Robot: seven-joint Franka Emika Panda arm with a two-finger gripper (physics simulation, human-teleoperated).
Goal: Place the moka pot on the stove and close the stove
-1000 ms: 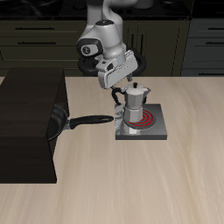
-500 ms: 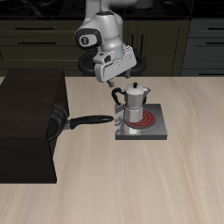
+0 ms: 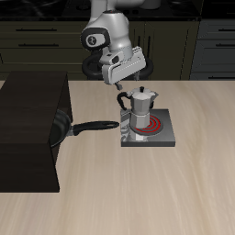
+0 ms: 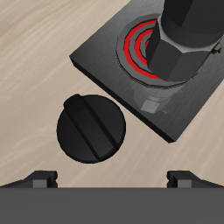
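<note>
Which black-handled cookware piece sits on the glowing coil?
The silver faceted moka pot, upright on the grey stove; the black frying pan rests beside it, off the burner.

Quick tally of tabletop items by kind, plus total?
Moka pot: 1
Stove: 1
Frying pan: 1
Black box: 1
Total: 4
</note>
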